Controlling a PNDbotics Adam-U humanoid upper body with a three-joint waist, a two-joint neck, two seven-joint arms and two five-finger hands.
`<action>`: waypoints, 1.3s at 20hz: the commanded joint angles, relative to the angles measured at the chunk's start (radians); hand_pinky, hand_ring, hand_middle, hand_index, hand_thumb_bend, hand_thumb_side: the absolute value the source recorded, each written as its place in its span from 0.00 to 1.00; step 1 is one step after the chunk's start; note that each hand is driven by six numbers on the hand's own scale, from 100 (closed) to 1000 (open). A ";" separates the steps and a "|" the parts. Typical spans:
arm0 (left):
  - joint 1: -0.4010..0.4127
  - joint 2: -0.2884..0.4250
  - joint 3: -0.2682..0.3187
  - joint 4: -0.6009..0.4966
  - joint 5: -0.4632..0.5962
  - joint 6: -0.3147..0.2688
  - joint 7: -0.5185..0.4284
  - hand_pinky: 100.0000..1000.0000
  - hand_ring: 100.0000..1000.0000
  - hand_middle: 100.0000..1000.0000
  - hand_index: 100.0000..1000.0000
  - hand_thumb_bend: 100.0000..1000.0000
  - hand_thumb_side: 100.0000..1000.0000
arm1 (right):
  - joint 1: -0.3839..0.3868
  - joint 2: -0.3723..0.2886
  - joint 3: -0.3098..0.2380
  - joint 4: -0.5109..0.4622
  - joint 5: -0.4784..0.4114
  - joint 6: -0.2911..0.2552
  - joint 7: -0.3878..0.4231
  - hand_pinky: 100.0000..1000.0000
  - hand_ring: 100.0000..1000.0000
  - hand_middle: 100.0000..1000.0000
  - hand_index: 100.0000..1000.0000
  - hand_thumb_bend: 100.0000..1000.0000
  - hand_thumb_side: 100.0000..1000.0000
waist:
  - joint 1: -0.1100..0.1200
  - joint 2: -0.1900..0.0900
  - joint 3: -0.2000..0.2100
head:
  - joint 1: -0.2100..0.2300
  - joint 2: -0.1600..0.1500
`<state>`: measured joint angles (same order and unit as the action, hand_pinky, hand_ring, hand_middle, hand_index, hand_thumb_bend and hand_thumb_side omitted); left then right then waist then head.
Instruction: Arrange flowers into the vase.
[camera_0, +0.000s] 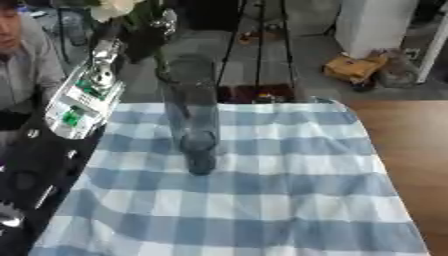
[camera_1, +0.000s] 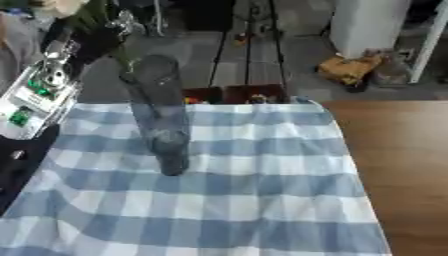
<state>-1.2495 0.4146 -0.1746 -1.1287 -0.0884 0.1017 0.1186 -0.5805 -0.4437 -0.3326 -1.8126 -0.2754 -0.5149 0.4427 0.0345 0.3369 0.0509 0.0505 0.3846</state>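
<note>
Standing upright on the checked cloth (camera_0: 262, 200): clear glass vase (camera_0: 191, 115), contents not discernible. Hovering above its rim, left hand (camera_0: 144, 30) curling round a pale flower (camera_0: 112, 7) with dark leaves.

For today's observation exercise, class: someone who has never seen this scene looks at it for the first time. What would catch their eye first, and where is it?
The tall clear glass vase stands upright on the blue and white checked cloth, left of the middle. Above it, at the upper left, the robot's left hand holds a pale flower with dark leaves near the vase's mouth. To the right the bare wooden table shows beside the cloth.
</note>
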 joint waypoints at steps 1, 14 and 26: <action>-0.018 0.034 0.008 -0.023 -0.014 -0.003 -0.007 0.26 0.55 0.49 0.51 0.00 0.35 | -0.008 -0.016 -0.008 -0.020 0.005 0.002 -0.002 0.64 0.76 0.74 0.77 0.00 1.00 | -0.002 -0.026 0.002 | -0.001 -0.015; -0.013 0.037 0.004 -0.024 -0.041 -0.008 -0.051 0.38 0.64 0.57 0.67 0.00 0.35 | -0.009 -0.017 -0.009 -0.017 0.002 -0.001 -0.004 0.64 0.76 0.74 0.77 0.00 1.00 | -0.004 -0.024 0.003 | -0.001 -0.016; -0.005 0.037 0.002 -0.024 -0.026 -0.007 -0.082 0.43 0.71 0.65 0.78 0.00 0.55 | -0.009 -0.016 -0.008 -0.020 0.001 0.002 -0.009 0.64 0.76 0.74 0.77 0.00 1.00 | -0.004 -0.024 0.003 | -0.003 -0.022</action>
<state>-1.2361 0.4222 -0.1788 -1.1359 -0.1193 0.0947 0.0391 -0.5805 -0.4437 -0.3326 -1.8126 -0.2754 -0.5133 0.4369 0.0333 0.3369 0.0519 0.0504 0.3759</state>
